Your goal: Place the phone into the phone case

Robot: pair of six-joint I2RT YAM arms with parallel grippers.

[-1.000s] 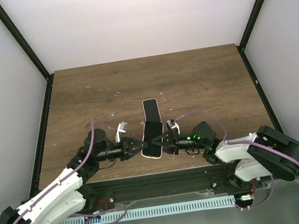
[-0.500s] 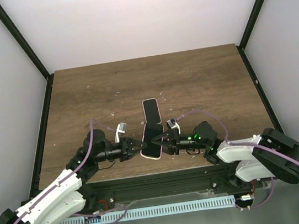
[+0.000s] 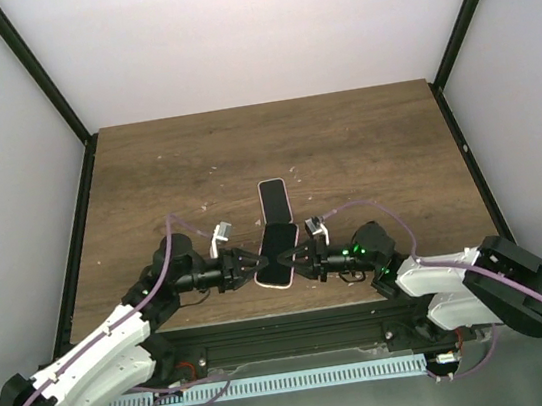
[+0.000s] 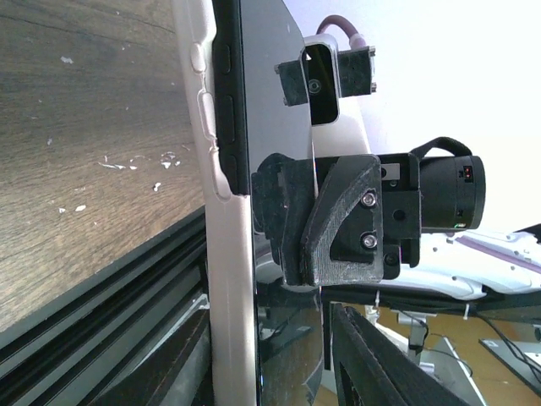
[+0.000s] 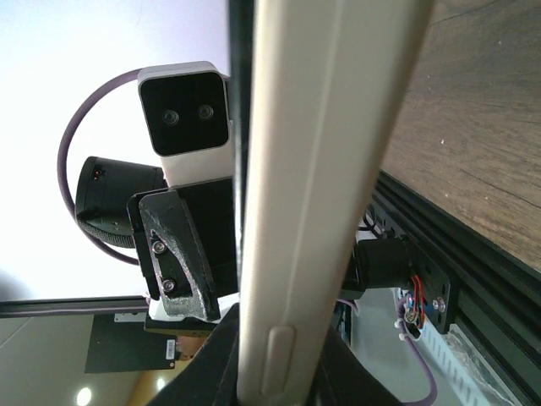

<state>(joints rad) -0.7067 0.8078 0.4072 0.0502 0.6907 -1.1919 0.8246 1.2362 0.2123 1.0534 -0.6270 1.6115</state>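
The left gripper's (image 3: 251,263) own fingers (image 4: 182,359) show only as dark wedges cut off at the bottom of its wrist view, one on each side of the slab, and whether they press or stand just off it cannot be told. The right gripper (image 3: 297,256) is clamped across the phone case (image 5: 325,194), with dark fingers tight against both of its faces. Between the two grippers the phone (image 4: 272,110), black and glossy as a mirror, lies flat against the matte cream case with its moulded button bumps. The pair is lifted and tilted over the near edge of the table (image 3: 147,180); whether the phone is fully seated is hard to make out. Just beyond lies a second slab (image 3: 273,201), dark-faced, pale-rimmed and round-cornered, flat on the scuffed brown wood grain
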